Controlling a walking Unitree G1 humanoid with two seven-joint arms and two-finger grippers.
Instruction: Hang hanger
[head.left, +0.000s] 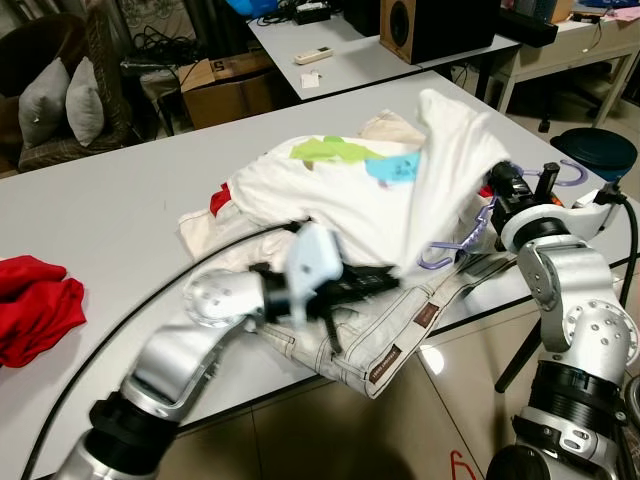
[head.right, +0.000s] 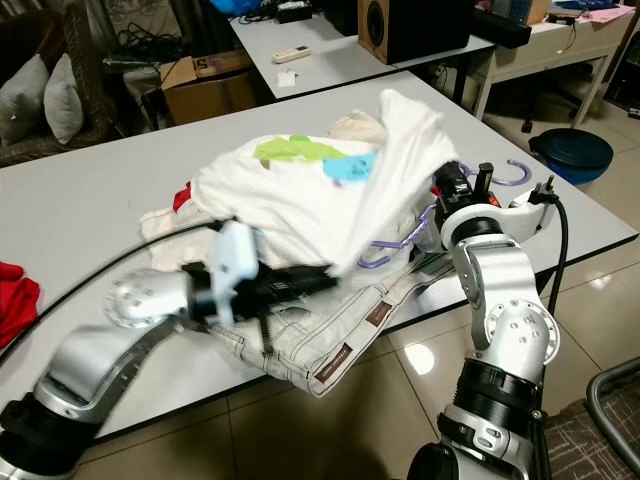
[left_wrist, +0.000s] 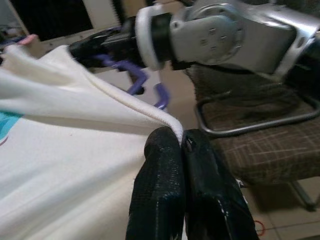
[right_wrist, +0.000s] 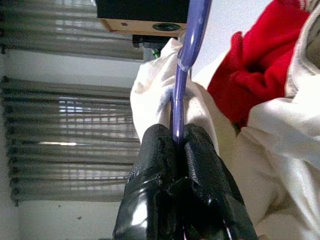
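A purple plastic hanger (head.left: 562, 176) lies at the table's right edge, partly under a white T-shirt (head.left: 350, 195) with a green and blue print. My right gripper (head.left: 498, 188) is shut on the hanger's bar; the right wrist view shows the hanger (right_wrist: 183, 50) pinched between my fingers (right_wrist: 155, 150). My left gripper (head.left: 385, 280) reaches across in front of the shirt from the left. In the left wrist view its fingers (left_wrist: 162, 165) are shut on the shirt's hem (left_wrist: 150, 112). One flap of the shirt (head.right: 410, 120) is raised above the pile.
Pale jeans (head.left: 400, 335) hang over the table's front edge (head.left: 500, 300) under the pile. A red cloth (head.left: 35, 300) lies at the left. A black cable (head.left: 120, 320) curves across the table. A blue bin (head.left: 592, 150) and a chair (head.right: 610, 400) stand on the right.
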